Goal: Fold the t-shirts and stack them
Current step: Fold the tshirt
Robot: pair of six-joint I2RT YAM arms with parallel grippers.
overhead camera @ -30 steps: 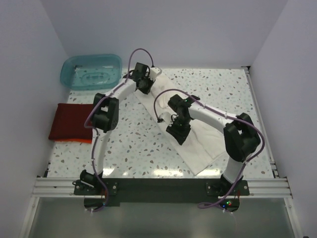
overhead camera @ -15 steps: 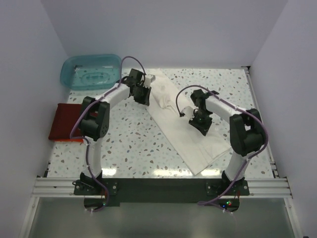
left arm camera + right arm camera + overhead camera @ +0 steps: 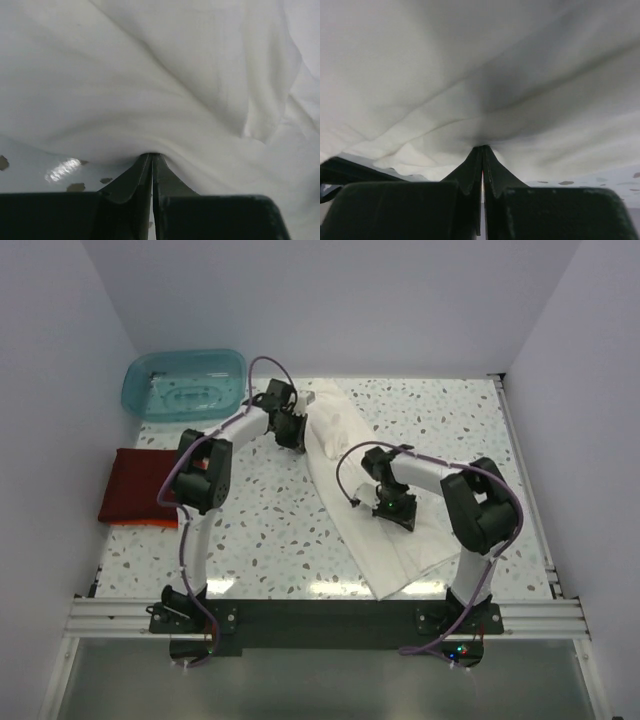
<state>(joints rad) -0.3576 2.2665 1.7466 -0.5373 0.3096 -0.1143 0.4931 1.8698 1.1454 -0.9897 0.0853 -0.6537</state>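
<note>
White t-shirt (image 3: pixel 338 435) — left gripper (image 3: pixel 151 157) clamps far edge, right gripper (image 3: pixel 482 148) clamps mid-cloth.

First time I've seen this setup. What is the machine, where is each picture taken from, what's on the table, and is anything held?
Two robot arms, left and right, are bolted to the near edge of a speckled table. The wide picture looks down from above; the two close-ups come from a camera on each wrist. A white shirt lies across the table, a folded red shirt at the left edge, a teal tub behind it. The left fingers and right fingers are each pinched shut on the white shirt.
</note>
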